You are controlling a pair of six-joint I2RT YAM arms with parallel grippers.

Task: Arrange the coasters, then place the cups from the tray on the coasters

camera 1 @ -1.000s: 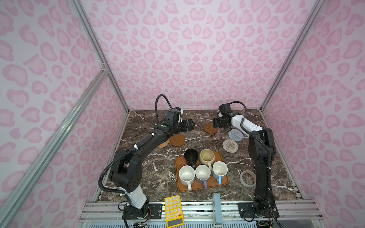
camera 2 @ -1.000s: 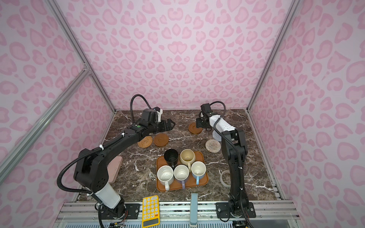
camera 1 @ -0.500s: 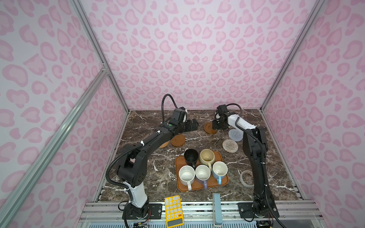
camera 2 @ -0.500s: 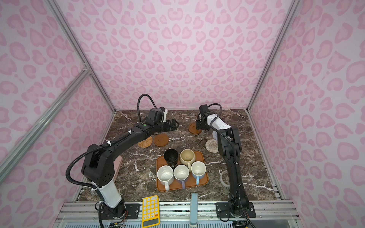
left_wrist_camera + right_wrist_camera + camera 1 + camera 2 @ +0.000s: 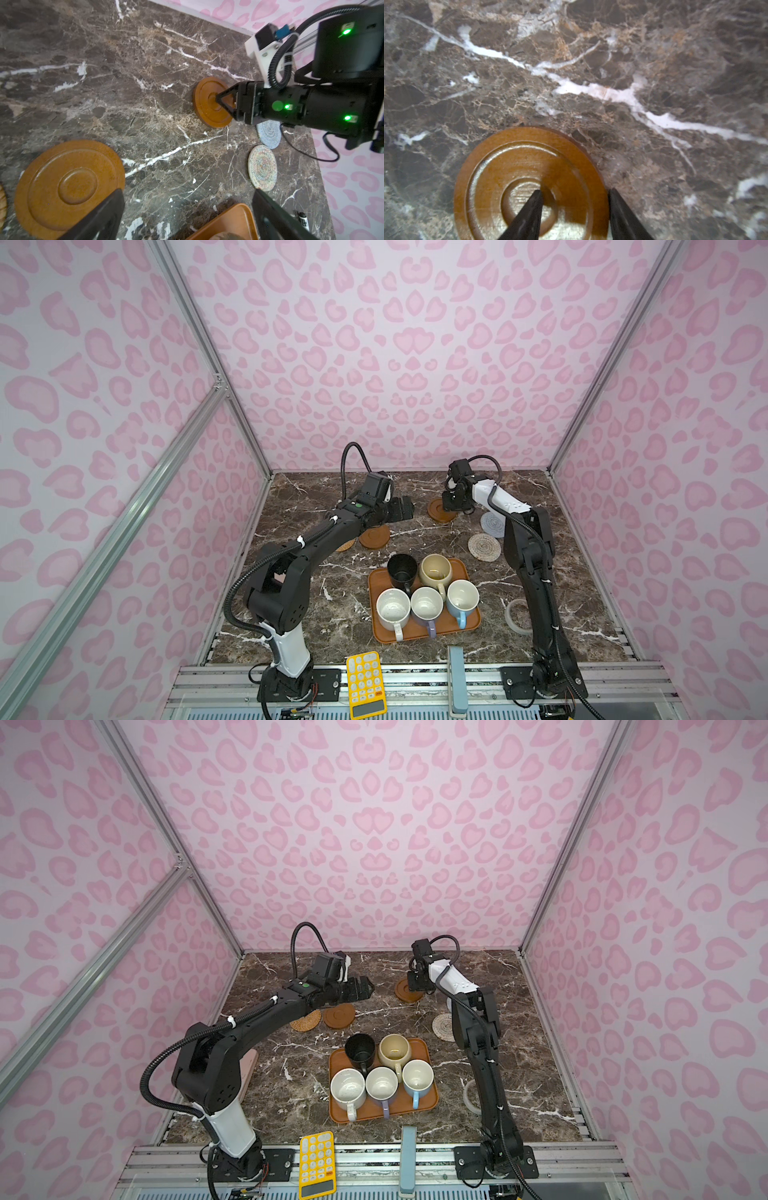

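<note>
Smooth brown coaster (image 5: 508,166) lies flat, grooved face up; right gripper (image 5: 575,190) straddles its rim, jaws apart; left gripper (image 5: 188,192) gapes wide.

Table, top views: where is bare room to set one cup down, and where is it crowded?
Bare table lies left of the tray, toward the left arm, and between the near brown coaster and the far brown coaster. Crowded: the tray with five cups, and the right side, with grey-blue coaster, cream coaster, right arm, tape roll.
</note>
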